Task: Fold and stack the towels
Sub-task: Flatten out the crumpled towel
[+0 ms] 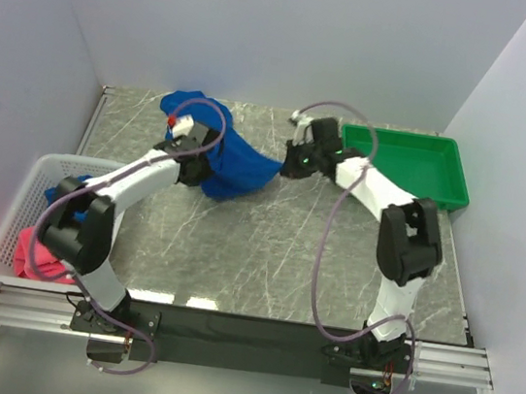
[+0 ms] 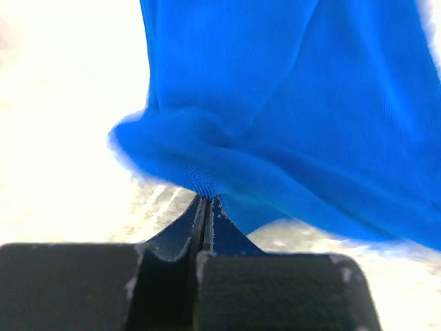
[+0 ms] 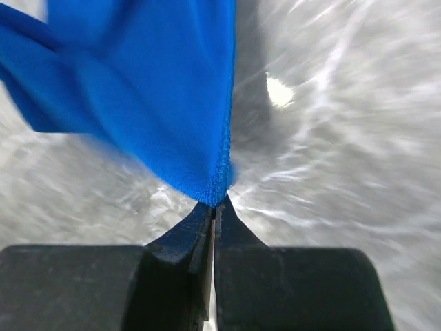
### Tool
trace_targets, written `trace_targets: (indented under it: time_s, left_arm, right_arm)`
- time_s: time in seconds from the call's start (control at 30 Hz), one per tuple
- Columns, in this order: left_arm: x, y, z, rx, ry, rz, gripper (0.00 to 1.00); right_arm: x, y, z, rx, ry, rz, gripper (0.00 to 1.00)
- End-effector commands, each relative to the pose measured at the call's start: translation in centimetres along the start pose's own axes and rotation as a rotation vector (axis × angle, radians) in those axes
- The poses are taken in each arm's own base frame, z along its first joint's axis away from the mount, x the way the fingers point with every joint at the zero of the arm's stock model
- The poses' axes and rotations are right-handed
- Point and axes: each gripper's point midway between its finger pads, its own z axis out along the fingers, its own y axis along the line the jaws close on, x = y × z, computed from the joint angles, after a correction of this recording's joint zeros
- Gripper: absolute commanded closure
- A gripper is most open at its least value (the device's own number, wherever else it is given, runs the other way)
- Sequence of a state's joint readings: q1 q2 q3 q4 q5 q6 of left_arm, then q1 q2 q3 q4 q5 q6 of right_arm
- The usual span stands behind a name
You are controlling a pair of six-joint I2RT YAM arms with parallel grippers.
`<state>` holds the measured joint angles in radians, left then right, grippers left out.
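A blue towel [image 1: 232, 158] hangs bunched between my two grippers over the far middle of the grey marble table [image 1: 264, 256]. My left gripper [image 1: 192, 146] is shut on a bunched edge of the blue towel [image 2: 289, 117], as the left wrist view shows at the fingertips [image 2: 207, 201]. My right gripper [image 1: 292, 162] is shut on a corner of the same towel [image 3: 158, 103], pinched at the fingertips [image 3: 215, 204]. More towels, pink [image 1: 34, 258] and blue [image 1: 56, 192], lie in the white basket [image 1: 21, 212] at the left.
A green tray [image 1: 414, 167] stands at the far right of the table. The white basket sits at the left edge. White walls close in the back and both sides.
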<state>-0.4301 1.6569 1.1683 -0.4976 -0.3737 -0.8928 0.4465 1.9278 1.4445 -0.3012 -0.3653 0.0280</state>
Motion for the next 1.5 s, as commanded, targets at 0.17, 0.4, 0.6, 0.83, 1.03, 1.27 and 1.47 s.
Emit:
trace_targets:
  time_s: [0.17,0.4,0.6,0.83,1.03,1.27,1.47]
  left_arm:
    - [-3.2,3.1,-10.9,0.06,-0.024,0.14,0.99]
    - [8.6,6.9,-13.1,0.246,0.323,0.146,0.99]
    - [12.4,7.6,-15.8,0.373,0.433,0.099,0.46]
    - [11.5,8.3,-15.8,0.343,0.369,0.075,0.08]
    - [11.6,6.7,-12.1,0.341,0.337,0.051,0.25]
    - [8.0,3.9,-8.6,0.292,0.218,0.07,0.4]
    - [7.0,1.5,-4.7,0.236,0.21,0.099,0.49]
  right_arm:
    - [-0.7,4.8,-12.0,-0.064,-0.044,0.207,1.0]
    - [11.7,6.6,-16.8,0.023,0.03,0.294,1.0]
    - [17.5,7.6,-18.1,0.024,0.09,0.327,0.38]
    - [16.4,7.9,-18.6,0.01,0.039,0.289,0.26]
    - [15.3,9.3,-14.3,-0.035,0.061,0.243,0.45]
    - [15.0,12.4,-8.6,-0.083,0.153,0.147,0.67]
    - [18.3,12.2,-4.6,-0.088,0.261,0.189,0.71]
